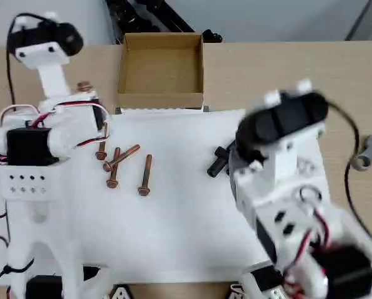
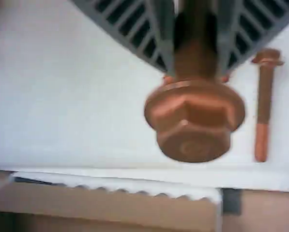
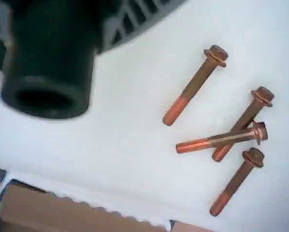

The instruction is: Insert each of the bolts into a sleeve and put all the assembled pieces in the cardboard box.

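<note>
Left wrist view: bolt [image 2: 194,121], rigid, judged slippery, clamped by shank between fingers of left gripper [image 2: 195,60]; sleeve [image 3: 47,72] clenched in right gripper [image 3: 57,29].

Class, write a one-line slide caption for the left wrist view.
Left gripper holds a copper bolt by its shank over the white sheet; a second bolt lies on it.

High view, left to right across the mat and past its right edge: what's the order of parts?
held bolt → cluster of three bolts → lone bolt → black sleeve → grey part on the bare table. The cardboard box is left out, as it overlaps the bolts' span.
</note>
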